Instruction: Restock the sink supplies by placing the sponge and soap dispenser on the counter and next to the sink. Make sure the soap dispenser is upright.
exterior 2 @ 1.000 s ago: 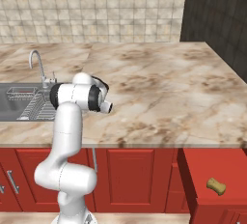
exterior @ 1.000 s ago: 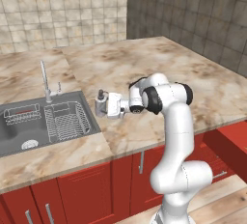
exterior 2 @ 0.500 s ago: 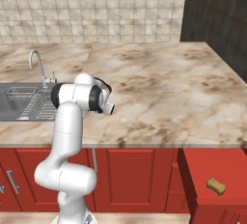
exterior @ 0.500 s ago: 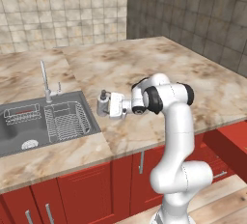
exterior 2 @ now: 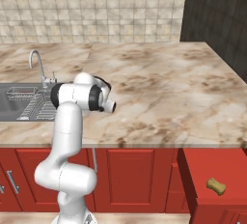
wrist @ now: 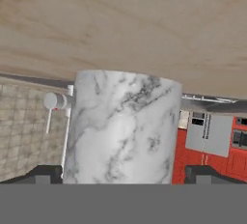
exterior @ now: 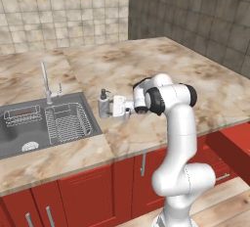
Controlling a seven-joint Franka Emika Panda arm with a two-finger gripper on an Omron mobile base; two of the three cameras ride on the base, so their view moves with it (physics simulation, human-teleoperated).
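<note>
1 soap dispenser [exterior: 103, 102] standing upright on the counter [exterior: 146, 69], just beside the right edge of the sink [exterior: 19, 135]. Good spot: close to the water, and not lying down. Claw [exterior: 108, 108] spread wide, 2 tips on either side of the bottle, not squeezing it. Likely ready to pull back gently without tipping it. Sponge [exterior 2: 216, 186] well apart, down in the open red drawer [exterior 2: 195, 167], not yet on the counter. Probably next to fetch.
</note>
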